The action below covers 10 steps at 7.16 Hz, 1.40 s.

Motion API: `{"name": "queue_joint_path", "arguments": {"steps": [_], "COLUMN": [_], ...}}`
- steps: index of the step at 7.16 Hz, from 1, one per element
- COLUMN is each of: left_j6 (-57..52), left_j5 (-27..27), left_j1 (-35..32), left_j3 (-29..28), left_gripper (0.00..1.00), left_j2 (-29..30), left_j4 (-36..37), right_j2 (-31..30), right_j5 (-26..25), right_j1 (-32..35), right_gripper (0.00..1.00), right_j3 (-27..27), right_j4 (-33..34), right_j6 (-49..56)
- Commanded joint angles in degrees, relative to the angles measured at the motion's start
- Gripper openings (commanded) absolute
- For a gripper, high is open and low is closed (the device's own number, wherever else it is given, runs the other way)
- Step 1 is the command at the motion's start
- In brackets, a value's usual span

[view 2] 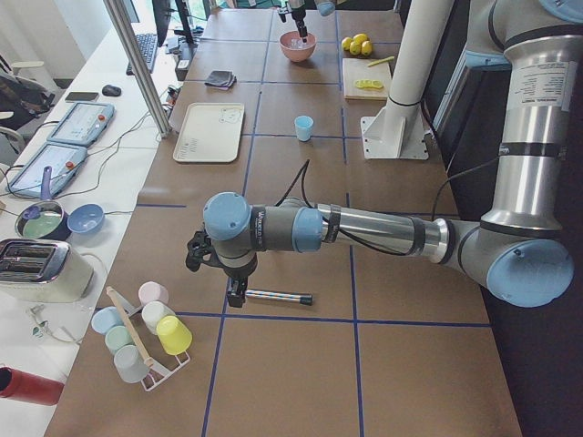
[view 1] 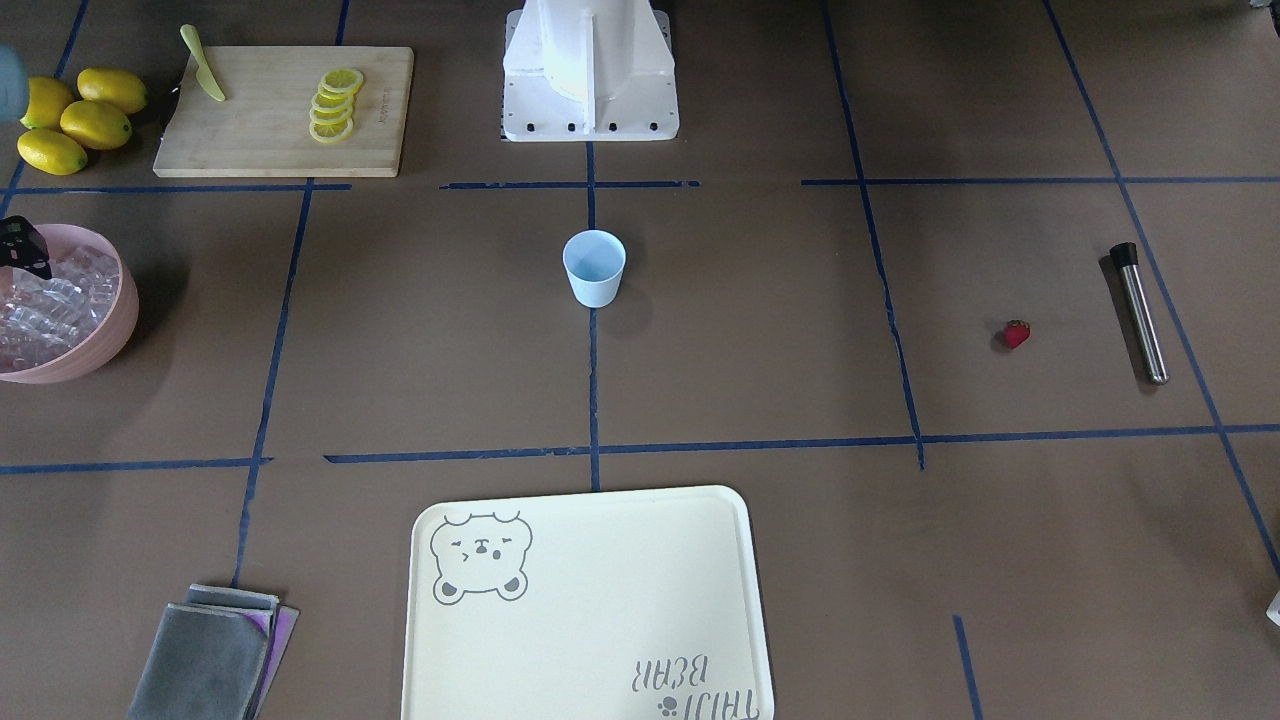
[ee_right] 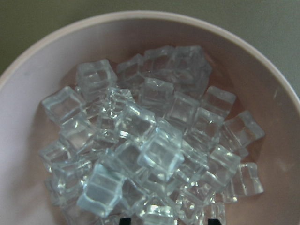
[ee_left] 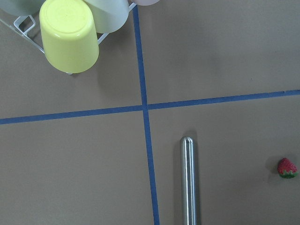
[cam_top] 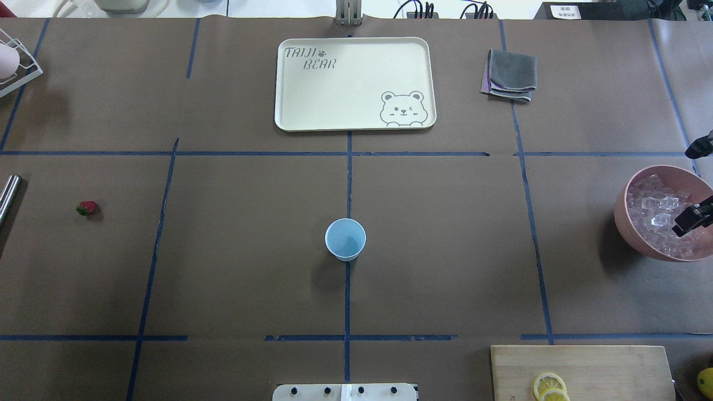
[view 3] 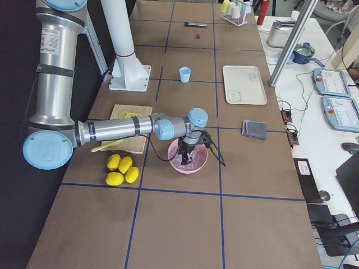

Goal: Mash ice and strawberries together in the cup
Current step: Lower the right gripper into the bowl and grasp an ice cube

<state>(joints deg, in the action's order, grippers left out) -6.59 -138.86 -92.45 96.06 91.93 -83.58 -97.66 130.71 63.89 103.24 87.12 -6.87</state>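
The cup stands at the bench's middle, straight before the robot's base. Beyond it, on the far side, lies the tray, with folded cloths to its right. At the right end sits the bowl with the ice heaped in it; the right tool hangs over that heap. Nearer the robot on that side lies a cutting board bearing lemon slices and a knife, with whole lemons just to its right. Well to the cup's left lies the strawberry, and left of it a rod, the left tool above one end of it. A rack of cups stands at the left end.
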Motion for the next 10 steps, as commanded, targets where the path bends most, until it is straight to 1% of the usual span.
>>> {"name": "queue_joint_path", "arguments": {"steps": [1,3,10], "left_j6": [0.00,0.00,0.00], "left_j5": [0.00,0.00,0.00], "left_j1": [-0.01,-0.27,-0.45], "left_j3": [0.00,0.00,0.00], "left_gripper": [1.00,1.00,1.00], "left_j2": [0.09,0.09,0.09], "left_j4": [0.00,0.00,0.09], "right_j2": [-0.17,-0.17,0.10], "right_j5": [0.25,0.42,0.51], "right_j1": [0.00,0.00,-0.35], "right_gripper": [0.62,0.59,0.58], "right_j3": [0.03,0.12,0.12], "right_j4": [0.07,0.07,0.07], "right_j6": [-0.07,-0.16,-0.16]}}
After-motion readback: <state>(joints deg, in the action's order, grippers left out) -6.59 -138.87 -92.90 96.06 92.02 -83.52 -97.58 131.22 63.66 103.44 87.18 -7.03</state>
